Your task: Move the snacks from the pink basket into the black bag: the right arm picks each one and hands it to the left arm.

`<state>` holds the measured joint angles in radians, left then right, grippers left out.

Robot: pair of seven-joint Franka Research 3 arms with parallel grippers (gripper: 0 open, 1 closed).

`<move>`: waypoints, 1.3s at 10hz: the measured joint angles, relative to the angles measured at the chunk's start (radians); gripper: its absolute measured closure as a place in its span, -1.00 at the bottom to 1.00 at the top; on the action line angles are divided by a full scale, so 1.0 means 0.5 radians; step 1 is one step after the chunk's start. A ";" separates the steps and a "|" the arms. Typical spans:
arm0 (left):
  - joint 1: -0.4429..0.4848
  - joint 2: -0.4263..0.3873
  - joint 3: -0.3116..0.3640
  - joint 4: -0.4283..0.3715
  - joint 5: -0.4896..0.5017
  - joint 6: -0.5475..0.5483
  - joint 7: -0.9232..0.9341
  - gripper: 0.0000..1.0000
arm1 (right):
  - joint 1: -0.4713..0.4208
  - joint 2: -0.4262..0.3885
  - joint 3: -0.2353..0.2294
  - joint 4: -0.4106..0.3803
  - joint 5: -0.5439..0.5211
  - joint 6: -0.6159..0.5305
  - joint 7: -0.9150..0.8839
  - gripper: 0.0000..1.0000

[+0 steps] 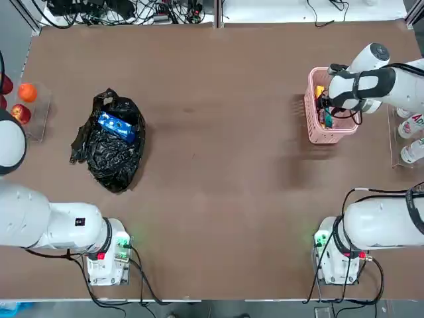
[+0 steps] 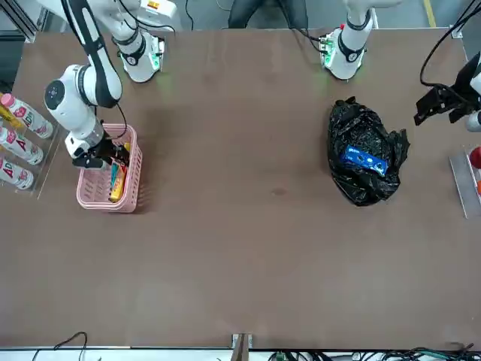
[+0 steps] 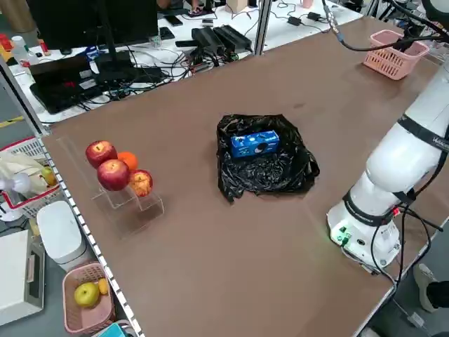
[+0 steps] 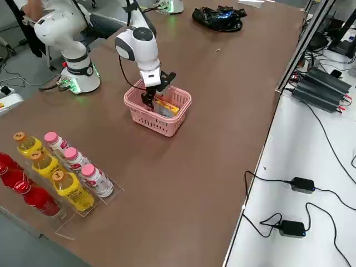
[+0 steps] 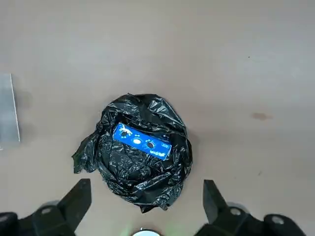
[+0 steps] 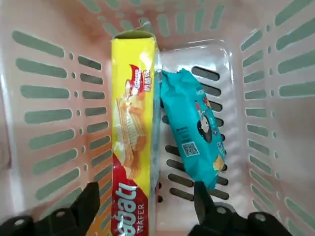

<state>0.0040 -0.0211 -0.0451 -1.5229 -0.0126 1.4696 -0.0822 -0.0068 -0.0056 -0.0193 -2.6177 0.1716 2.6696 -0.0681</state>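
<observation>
The pink basket (image 1: 311, 120) stands at the right side of the table. My right gripper (image 6: 145, 196) reaches down into it, open, its fingers either side of the yellow packet (image 6: 133, 132) without closing on it. The slim teal packet (image 6: 197, 128) lies beside the yellow one on the basket floor. At the left side of the table, the blue packet (image 1: 116, 126) rests on top of the black bag (image 1: 112, 159). High above the bag's side of the table hangs my left gripper (image 5: 146, 192), open and empty.
Apples and an orange sit on a clear stand (image 1: 23, 103) at the left table edge. Bottles (image 1: 411, 126) lie in a clear rack at the right edge, close behind the basket. Cables and equipment run along the far edge.
</observation>
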 joint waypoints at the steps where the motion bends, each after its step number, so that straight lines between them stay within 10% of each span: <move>1: -0.001 0.000 -0.001 0.000 0.000 -0.008 0.000 -1.00 | 0.001 0.000 0.000 -0.001 0.000 0.001 -0.001 -0.70; 13: -0.004 0.000 -0.008 0.004 0.000 -0.042 0.000 -1.00 | 0.003 0.087 -0.001 -0.027 0.001 0.173 -0.006 -0.59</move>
<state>0.0022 -0.0211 -0.0493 -1.5210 -0.0126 1.4487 -0.0823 -0.0053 0.0381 -0.0196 -2.6312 0.1724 2.7559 -0.0710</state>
